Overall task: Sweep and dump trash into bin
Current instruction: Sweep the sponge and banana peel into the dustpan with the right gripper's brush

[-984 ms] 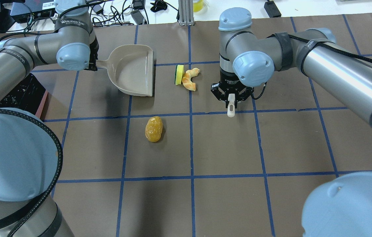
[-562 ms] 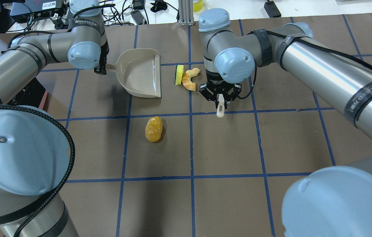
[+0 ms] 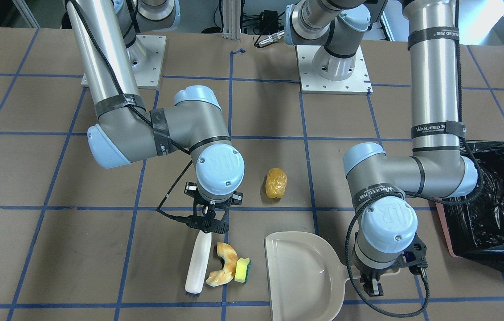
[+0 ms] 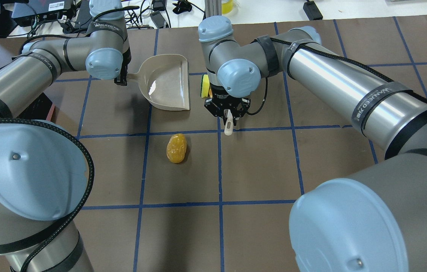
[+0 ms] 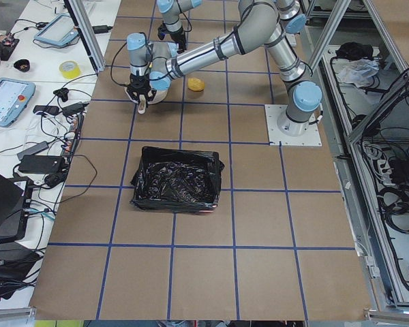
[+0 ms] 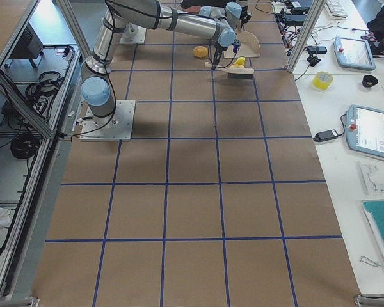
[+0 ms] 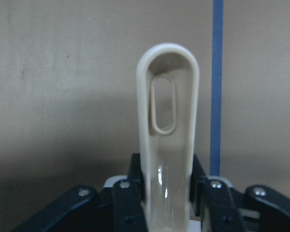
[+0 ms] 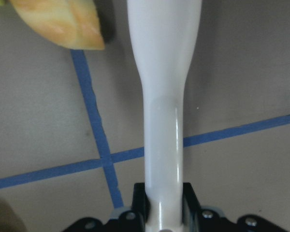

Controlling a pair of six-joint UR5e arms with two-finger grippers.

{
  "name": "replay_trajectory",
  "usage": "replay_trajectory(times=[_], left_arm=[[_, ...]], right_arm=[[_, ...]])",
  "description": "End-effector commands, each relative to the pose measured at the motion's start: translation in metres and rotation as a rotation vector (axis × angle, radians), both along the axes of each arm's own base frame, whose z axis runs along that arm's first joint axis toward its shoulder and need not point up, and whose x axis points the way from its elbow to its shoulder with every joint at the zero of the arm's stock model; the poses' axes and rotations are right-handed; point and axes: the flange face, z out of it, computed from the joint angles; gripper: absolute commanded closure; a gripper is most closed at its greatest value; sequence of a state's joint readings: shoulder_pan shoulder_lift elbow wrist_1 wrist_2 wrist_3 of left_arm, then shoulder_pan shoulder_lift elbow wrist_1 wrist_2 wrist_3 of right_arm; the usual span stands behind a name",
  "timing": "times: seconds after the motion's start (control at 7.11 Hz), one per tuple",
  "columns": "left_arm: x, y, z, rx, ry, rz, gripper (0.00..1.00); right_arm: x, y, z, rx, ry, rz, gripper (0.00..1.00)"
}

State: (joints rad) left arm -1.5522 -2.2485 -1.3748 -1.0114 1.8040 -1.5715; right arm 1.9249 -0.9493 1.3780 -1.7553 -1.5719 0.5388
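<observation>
Cream plastic brush (image 3: pixel 198 263) lies low over the table (image 3: pixel 33 178), its handle clenched in the right gripper (image 3: pixel 210 226) and its bristle end just beside the curved bread piece (image 3: pixel 223 269), which touches the yellow-and-green sponge (image 3: pixel 243 270). The left gripper (image 3: pixel 370 285) grasps the handle of the dustpan (image 3: pixel 305 281), whose open mouth faces that pair from nearby. The potato-like lump (image 3: pixel 276 183) sits apart, nearer the robot. The bin (image 3: pixel 501 187) stands beyond the left arm. Sweeping looks barely begun; next the brush should push bread and sponge sideways into the pan, with the pan's lip held flat on the table
</observation>
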Motion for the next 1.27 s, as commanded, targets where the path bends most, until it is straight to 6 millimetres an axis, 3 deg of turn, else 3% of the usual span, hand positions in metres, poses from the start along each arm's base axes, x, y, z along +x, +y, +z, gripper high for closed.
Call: replay_trajectory(times=[0.0,0.28,0.42,0.7,0.98,1.12], left_arm=[[-0.003,0.0,-0.003,0.001,-0.004,0.001,1.0],[-0.003,0.0,-0.002,0.0,-0.004,0.001,1.0],[-0.003,0.0,-0.002,0.0,-0.004,-0.001,1.0],[-0.003,0.0,-0.003,0.001,-0.004,0.001,1.0],[-0.004,0.0,-0.002,0.001,0.003,-0.007,1.0],[-0.005,0.002,0.002,-0.004,0.009,-0.025,1.0]], right_arm=[[0.028,0.006,-0.011,0.009,-0.076,-0.042,1.0],[0.056,0.007,-0.01,-0.023,-0.262,0.017,1.0],[0.063,0.004,-0.004,-0.04,-0.326,0.034,1.0],[0.078,-0.005,-0.011,-0.094,-0.446,0.041,1.0],[0.076,-0.013,-0.003,-0.115,-0.446,0.079,1.0],[0.06,-0.02,0.01,-0.121,-0.424,0.07,1.0]])
